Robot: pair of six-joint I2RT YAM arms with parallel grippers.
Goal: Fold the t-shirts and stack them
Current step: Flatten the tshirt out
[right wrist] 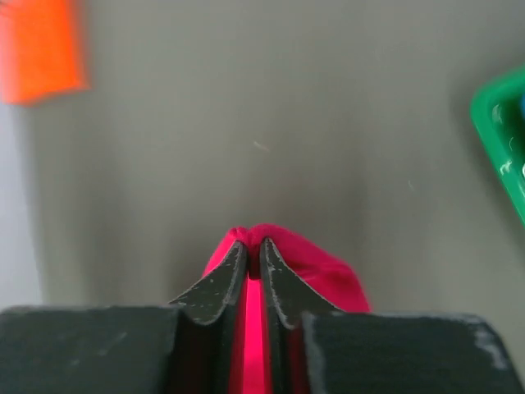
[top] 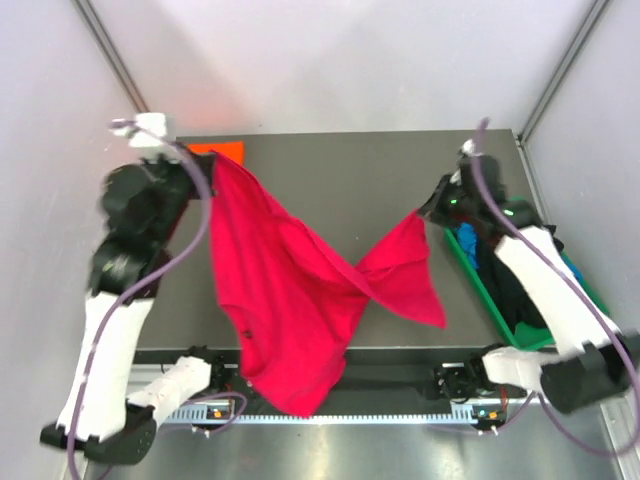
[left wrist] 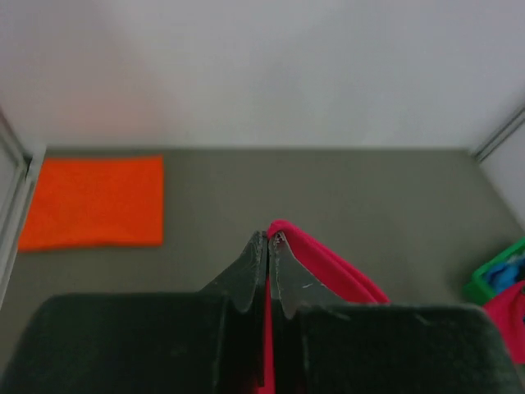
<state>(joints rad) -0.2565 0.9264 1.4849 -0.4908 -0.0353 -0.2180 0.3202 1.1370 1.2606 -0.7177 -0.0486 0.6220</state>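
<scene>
Currently you hold the red t-shirt (top: 280, 290) off the counter (top: 350, 170), strung between both arms.

1. Grip. The left gripper (left wrist: 268, 238) is pinched shut on a fold of red cloth, which shows between its jaws. The right gripper (right wrist: 253, 246) is likewise closed narrow on a red fold. Neither is free.

2. Lie of the cloth. The shirt's long axis runs left to right across the counter. It drops from the left gripper at the far left, narrows to a twist near the middle, then rises to the right gripper at the right. Most of the cloth hangs on the left arm's side. Only a smaller flap hangs below the right gripper, its corner pointing toward the near right.

3. Edges. The lowest part of the shirt hangs past the near edge of the counter, over the rail between the arm bases. The folded orange t-shirt (left wrist: 94, 201) lies flat at the far-left corner, just beyond the left gripper. The green bin (top: 482, 290) stands along the right edge, near the right gripper and the flap.

4. Room. The middle of the counter, between the orange t-shirt and the green bin, shows bare surface.

5. Judgement. The shirt is not yet spread. Your next move likely turns on taking out the twist and laying the cloth over that middle ground. Watch the low hem at the rail and the flap beside the bin.
</scene>
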